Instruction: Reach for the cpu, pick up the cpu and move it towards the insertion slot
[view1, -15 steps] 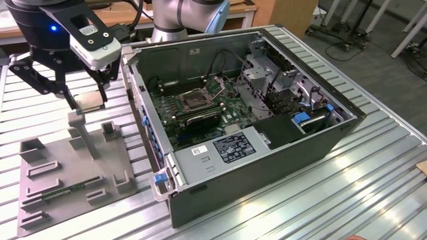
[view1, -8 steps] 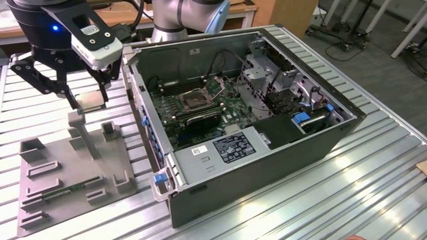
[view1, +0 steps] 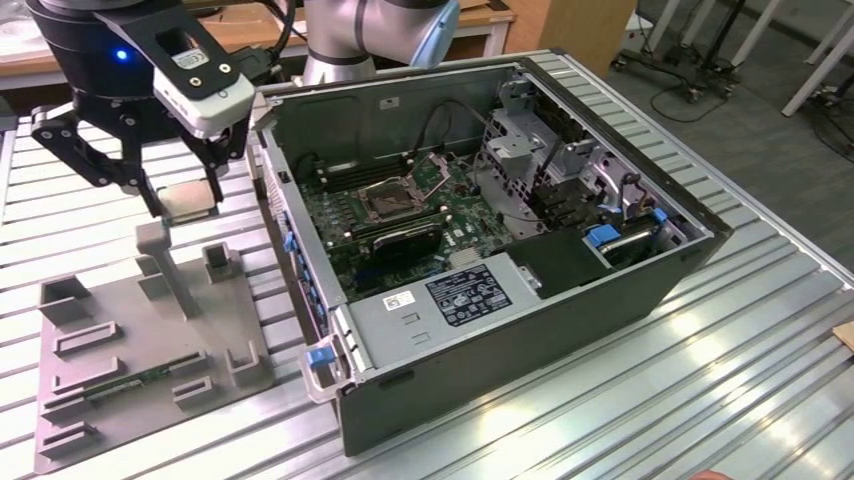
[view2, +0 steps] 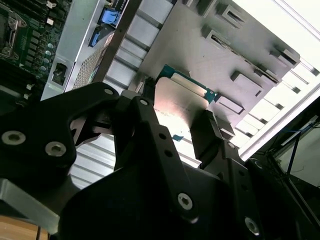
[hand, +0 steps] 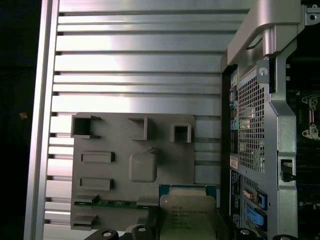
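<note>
The cpu (view1: 188, 203) is a small flat square chip with a silver top, held in the air above the grey tray (view1: 134, 340) on the exterior view's left. My gripper (view1: 184, 200) is shut on it, one black finger on each side. Both wrist views show the cpu (view2: 177, 102) (hand: 187, 212) clamped between the fingers (view2: 205, 130) with the tray (hand: 135, 125) below it. The insertion slot (view1: 396, 198), a silver-framed square socket with a dark centre, lies on the motherboard inside the open computer case (view1: 534, 330), off to the exterior view's right of the gripper.
The tray carries raised holders and a narrow green circuit strip (view1: 127, 385). The case's metal side wall (view1: 287, 210) stands between the gripper and the motherboard. Cables and drive brackets (view1: 547, 170) crowd the case's far side. A ribbed aluminium table (view1: 694, 380) lies under everything.
</note>
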